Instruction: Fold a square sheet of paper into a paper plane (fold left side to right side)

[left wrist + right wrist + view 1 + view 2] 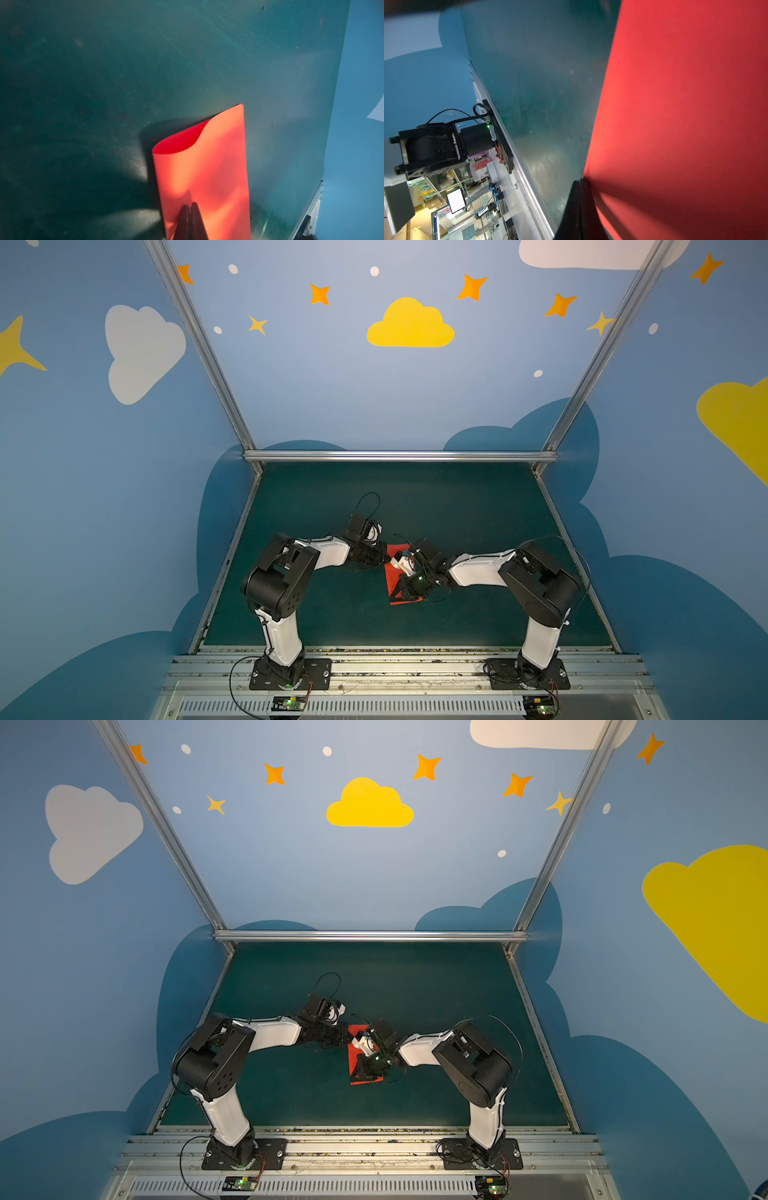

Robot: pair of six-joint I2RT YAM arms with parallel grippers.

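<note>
**First fold laid over, crease not yet pressed**

The square sheet of paper (392, 585) lies on the green mat (478, 510) just below the middle of both top views (356, 1058), half hidden under the two wrists that meet above it. In the left wrist view the sheet (203, 170) is doubled over into a narrow band. Its two free edges run almost flush along one long side, while the other long side is a soft, rounded bend that gapes open at the far end, not a sharp crease.

The left gripper (190, 205) has its jaws closed, tips together, and bears down on the upper layer near the bend. It seems to be pressing, not pinching. The right gripper (580, 180) is closed too, with its tips at one long edge of the red sheet (685, 104). Whether a layer of paper is caught between them cannot be told.

I judge the left-to-right fold to be under way: the side is over, but the fold is not flattened. The next move calls for one closed tip to hold the matched edges down. The other then slides along the bend from one end to the other, so the loop collapses into a straight crease without the layers skewing.
</note>
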